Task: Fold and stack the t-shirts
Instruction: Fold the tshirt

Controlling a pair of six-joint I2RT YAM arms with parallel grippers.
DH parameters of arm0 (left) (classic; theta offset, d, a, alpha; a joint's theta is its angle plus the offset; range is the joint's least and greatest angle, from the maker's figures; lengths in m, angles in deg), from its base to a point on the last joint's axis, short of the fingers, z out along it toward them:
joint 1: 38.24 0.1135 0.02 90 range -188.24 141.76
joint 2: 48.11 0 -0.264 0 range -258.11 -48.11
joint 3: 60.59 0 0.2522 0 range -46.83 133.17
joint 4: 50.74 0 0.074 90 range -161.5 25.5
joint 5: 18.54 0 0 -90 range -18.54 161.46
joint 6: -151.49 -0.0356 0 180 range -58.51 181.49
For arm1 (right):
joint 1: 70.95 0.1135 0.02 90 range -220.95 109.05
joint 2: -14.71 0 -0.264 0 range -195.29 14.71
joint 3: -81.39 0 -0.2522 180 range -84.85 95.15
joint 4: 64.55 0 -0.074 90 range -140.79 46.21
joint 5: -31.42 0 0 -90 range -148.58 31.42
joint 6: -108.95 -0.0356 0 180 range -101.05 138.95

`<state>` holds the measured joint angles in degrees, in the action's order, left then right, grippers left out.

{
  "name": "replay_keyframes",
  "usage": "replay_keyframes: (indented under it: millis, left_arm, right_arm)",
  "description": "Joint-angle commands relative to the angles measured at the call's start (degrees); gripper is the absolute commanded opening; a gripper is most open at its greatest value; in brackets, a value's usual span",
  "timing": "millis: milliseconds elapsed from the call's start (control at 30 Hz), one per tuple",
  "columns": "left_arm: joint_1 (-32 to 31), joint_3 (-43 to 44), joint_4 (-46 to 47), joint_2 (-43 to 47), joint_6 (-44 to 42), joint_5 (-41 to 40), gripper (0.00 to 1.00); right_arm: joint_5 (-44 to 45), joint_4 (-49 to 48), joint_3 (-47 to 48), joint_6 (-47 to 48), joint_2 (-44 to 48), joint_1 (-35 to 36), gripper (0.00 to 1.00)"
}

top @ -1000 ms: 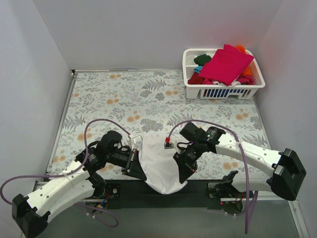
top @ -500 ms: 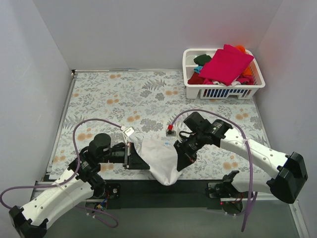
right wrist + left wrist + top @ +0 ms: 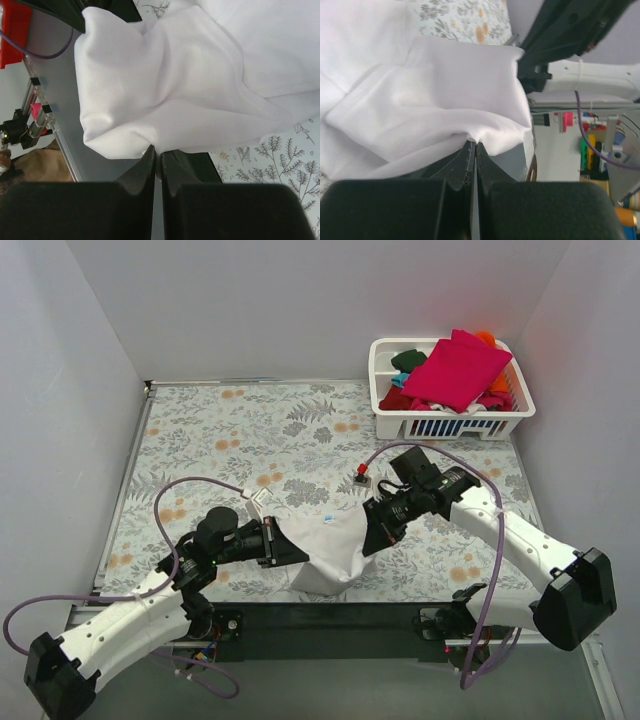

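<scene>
While left fingers (image 3: 454,166) and right fingers (image 3: 141,171) clamp the white t-shirt (image 3: 330,550), the basket (image 3: 384,422) holds colored t-shirts (image 3: 455,370).

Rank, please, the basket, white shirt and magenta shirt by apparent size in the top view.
1. basket
2. white shirt and magenta shirt: about alike; the white one is bunched, so no ranking.
</scene>
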<state>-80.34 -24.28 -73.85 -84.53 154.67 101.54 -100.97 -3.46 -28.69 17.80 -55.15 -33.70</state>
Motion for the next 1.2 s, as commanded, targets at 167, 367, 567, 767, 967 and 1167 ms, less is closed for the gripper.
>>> replay_keyframes:
  millis: [167, 367, 567, 767, 967, 1167]
  left_arm:
    - [0.4, -3.5, 8.1, -2.7, -1.3, -12.1, 0.0]
    - [0.6, -4.3, 7.6, -1.8, -0.6, -18.4, 0.0]
    - [1.1, -4.7, 7.1, -1.1, -0.4, -25.0, 0.0]
    - [1.9, -6.0, 12.1, -3.0, -1.2, -28.5, 0.0]
    - [3.6, -6.6, 17.5, -6.7, -2.4, -31.4, 0.0]
    - [7.2, -6.3, 22.0, -10.3, -3.6, -30.5, 0.0]
  right_arm:
    - [3.5, -8.7, 0.1, -1.3, -4.0, -1.7, 0.01]
    - [6.4, -15.1, -0.3, -5.0, -6.4, -2.4, 0.01]
    - [8.8, -20.5, 1.1, -7.2, -9.6, -2.7, 0.01]
    - [9.3, -21.8, 4.5, -6.9, -14.2, -3.3, 0.01]
    - [8.5, -24.1, 7.1, -6.9, -18.2, -5.3, 0.01]
    - [5.9, -25.4, 9.5, -6.5, -21.8, -7.3, 0.01]
